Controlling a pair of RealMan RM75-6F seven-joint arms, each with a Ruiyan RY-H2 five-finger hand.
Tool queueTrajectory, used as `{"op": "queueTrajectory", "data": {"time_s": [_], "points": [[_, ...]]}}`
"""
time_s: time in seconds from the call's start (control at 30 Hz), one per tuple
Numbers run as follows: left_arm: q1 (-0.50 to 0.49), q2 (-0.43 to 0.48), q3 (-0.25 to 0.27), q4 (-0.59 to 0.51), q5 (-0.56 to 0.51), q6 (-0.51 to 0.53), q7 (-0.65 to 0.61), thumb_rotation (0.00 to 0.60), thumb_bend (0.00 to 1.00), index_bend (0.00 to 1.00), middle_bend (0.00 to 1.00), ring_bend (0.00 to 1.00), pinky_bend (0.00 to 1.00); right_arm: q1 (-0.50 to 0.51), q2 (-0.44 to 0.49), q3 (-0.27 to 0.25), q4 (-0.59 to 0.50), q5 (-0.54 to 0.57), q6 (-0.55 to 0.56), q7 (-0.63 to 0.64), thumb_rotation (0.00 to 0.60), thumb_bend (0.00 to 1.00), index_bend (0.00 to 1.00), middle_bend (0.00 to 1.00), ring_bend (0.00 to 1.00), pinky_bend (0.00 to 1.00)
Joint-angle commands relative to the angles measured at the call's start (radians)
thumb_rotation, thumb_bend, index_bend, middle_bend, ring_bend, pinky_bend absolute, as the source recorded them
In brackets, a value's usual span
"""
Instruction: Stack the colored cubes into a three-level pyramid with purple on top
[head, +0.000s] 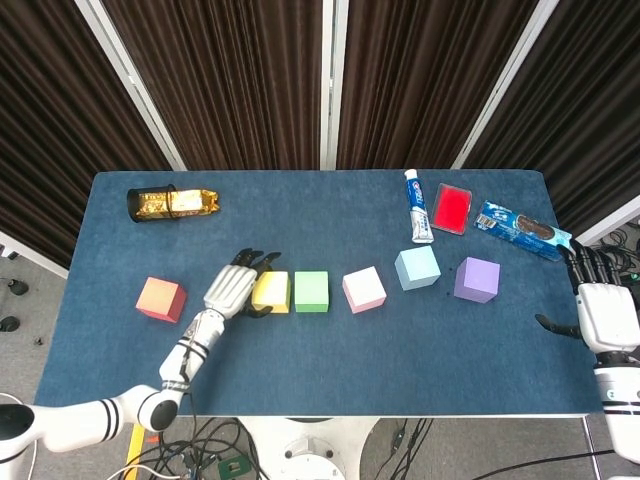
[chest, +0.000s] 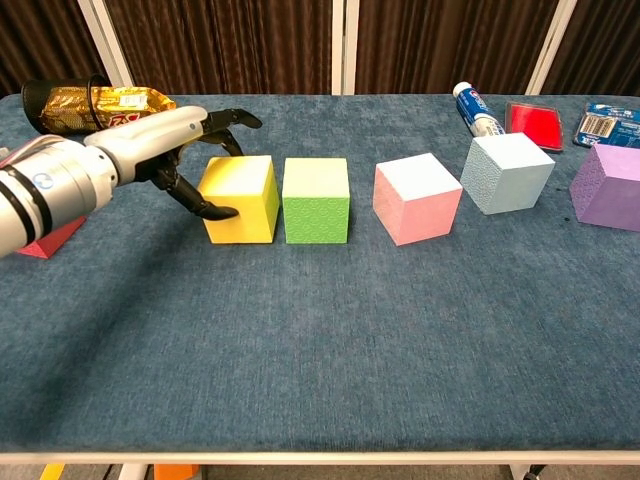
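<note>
**A:** From the head camera, where are your hands?

**B:** Your left hand (head: 232, 291) pushes the yellow cube (head: 271, 292), fingers (head: 262, 260) partly open near its far edge. That cube sits just beside the green cube (head: 311, 291); whether they touch, you cannot tell here. Further right in the row lie the pink cube (head: 364, 289), the pale blue cube (head: 417, 268) and the purple cube (head: 477, 279). The orange cube (head: 160, 298) sits apart on the left. Your right hand (head: 600, 312) hangs off the worktop (head: 330, 372) edge, fingers spread and released.

**A:** Any writing?

**B:** The toothpaste (head: 417, 206) shows a red-and-blue logo, too small to read. The blue packet (head: 522, 230) and the gold packet (head: 174, 202) are likewise unreadable; a red case (head: 452, 208) lies between toothpaste and blue packet.

**A:** And the chest camera?

**B:** The left hand (chest: 170, 140) has its thumb pressed on the yellow cube's (chest: 240, 199) near-left face. A thin gap separates yellow from green (chest: 316, 199). Purple (chest: 607, 187) rests at the right edge.
</note>
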Motion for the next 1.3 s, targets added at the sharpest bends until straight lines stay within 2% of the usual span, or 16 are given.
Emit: {"op": "queueTrajectory", "data": {"time_s": [0.03,0.53,1.3], "points": [[-0.002,-0.004,-0.001,0.005,0.002,0.004,-0.004,0.6,0.29,0.09,0.53,0.08,0.07,0.0,0.0,0.0,0.002,0.001,-0.001,0.003,0.6,0.03,0.0,0.0,0.0,0.0],[-0.018,-0.03,-0.002,0.041,0.001,-0.001,-0.023,0.6,0.29,0.09,0.52,0.09,0.07,-0.002,-0.003,-0.002,0.012,0.007,-0.008,0.009,0.6,0.03,0.0,0.0,0.0,0.0],[-0.028,-0.029,0.001,0.02,-0.027,-0.007,-0.003,0.6,0.29,0.09,0.51,0.09,0.07,-0.001,-0.014,-0.008,0.028,0.007,-0.02,0.016,0.6,0.03,0.0,0.0,0.0,0.0]]}}
